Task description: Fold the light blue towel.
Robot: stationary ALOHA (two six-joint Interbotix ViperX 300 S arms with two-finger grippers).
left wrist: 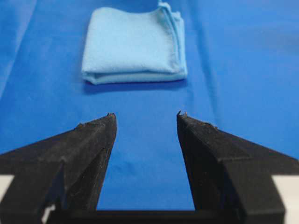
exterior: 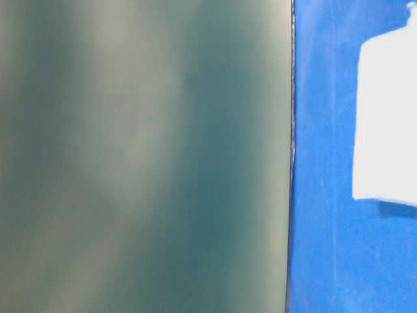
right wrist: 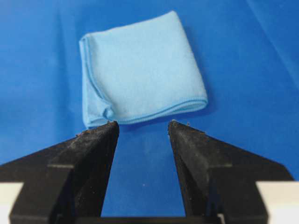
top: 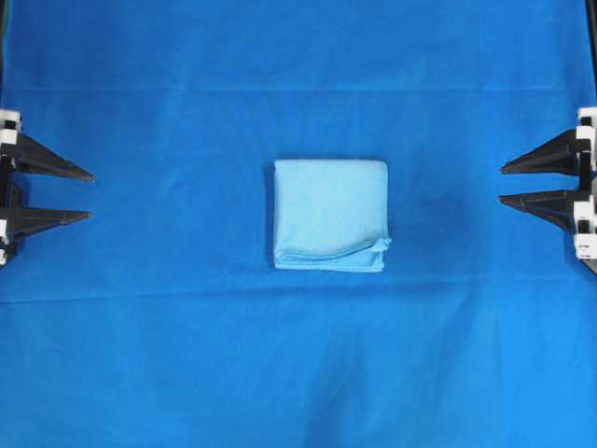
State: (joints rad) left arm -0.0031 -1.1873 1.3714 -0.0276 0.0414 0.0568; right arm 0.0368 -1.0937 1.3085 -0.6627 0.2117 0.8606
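The light blue towel (top: pixel 330 215) lies folded into a small thick square in the middle of the deep blue sheet, its layered edges along the near side. It also shows in the left wrist view as the towel (left wrist: pixel 134 44) and in the right wrist view as the towel (right wrist: pixel 140 70). My left gripper (top: pixel 90 194) sits at the far left edge, open and empty, well apart from the towel; from its wrist camera the left gripper (left wrist: pixel 145 114) frames only bare sheet. My right gripper (top: pixel 501 184) sits at the far right, open and empty; the right gripper (right wrist: pixel 142 122) points at the towel from a distance.
The deep royal-blue sheet (top: pixel 298 373) covers the whole table, with faint crease lines across it. In the table-level view a blurred grey-green surface (exterior: pixel 143 156) fills the left, with blue sheet and a pale blurred shape (exterior: pixel 388 117) at the right.
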